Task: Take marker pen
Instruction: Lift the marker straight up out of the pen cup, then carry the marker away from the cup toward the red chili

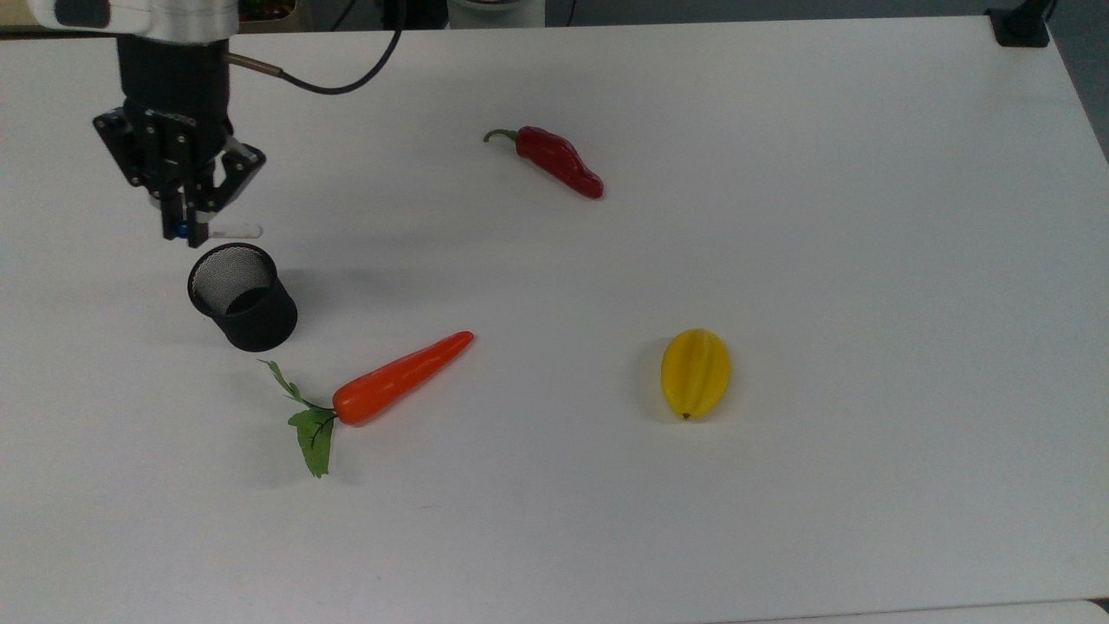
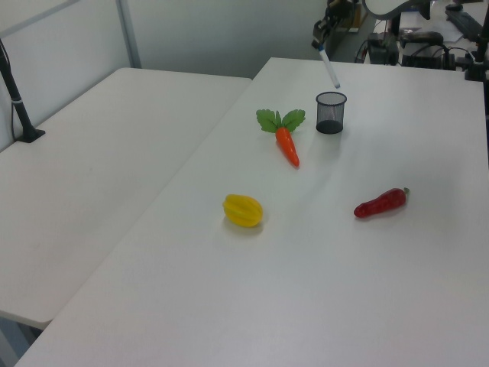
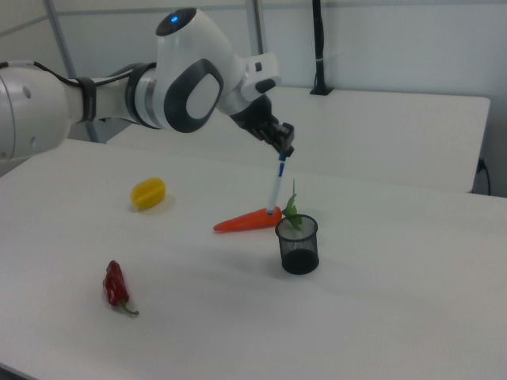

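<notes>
My gripper (image 1: 184, 227) (image 3: 286, 150) (image 2: 320, 44) is shut on the blue-capped end of the marker pen (image 3: 276, 186) (image 1: 234, 231) (image 2: 331, 71). The pen's white barrel hangs down from the fingers in the air, clear of the black mesh cup (image 1: 243, 296) (image 3: 299, 244) (image 2: 330, 112). In the right view the pen's lower tip is just above and to the left of the cup's rim. In the top view the gripper sits above the cup near the table's left side.
An orange carrot (image 1: 400, 378) (image 3: 245, 221) with green leaves lies close beside the cup. A red chili pepper (image 1: 557, 161) (image 3: 116, 286) and a yellow starfruit (image 1: 695, 373) (image 3: 147, 193) lie apart on the white table (image 1: 780, 217). A second table (image 2: 92, 153) adjoins it.
</notes>
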Robot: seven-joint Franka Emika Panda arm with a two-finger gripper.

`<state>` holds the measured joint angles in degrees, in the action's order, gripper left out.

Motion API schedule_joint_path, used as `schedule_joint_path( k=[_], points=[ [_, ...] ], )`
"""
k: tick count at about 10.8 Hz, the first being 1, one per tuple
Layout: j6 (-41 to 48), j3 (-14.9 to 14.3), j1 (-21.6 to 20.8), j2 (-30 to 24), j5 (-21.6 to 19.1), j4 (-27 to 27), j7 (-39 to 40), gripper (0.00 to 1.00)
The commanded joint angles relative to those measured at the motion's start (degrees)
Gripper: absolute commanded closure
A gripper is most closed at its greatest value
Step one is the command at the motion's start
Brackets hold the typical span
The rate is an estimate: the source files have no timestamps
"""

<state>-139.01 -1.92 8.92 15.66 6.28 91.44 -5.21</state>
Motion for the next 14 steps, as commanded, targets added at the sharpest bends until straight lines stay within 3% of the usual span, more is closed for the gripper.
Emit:
schedule_joint_path(
  k=[1, 7, 9, 14],
  points=[
    [14.25, 3.67, -1.62, -3.53, 0.58, 1.99, -0.59, 0.86],
    [32.65, 4.2, -10.85, -2.92, -0.56, 2.6, -0.33, 0.86],
    [32.4, 4.2, -11.91, -0.82, -3.28, 2.87, -0.32, 0.85],
    [27.82, 4.2, -13.76, 4.28, -3.56, 2.61, -0.24, 0.83]
  ],
)
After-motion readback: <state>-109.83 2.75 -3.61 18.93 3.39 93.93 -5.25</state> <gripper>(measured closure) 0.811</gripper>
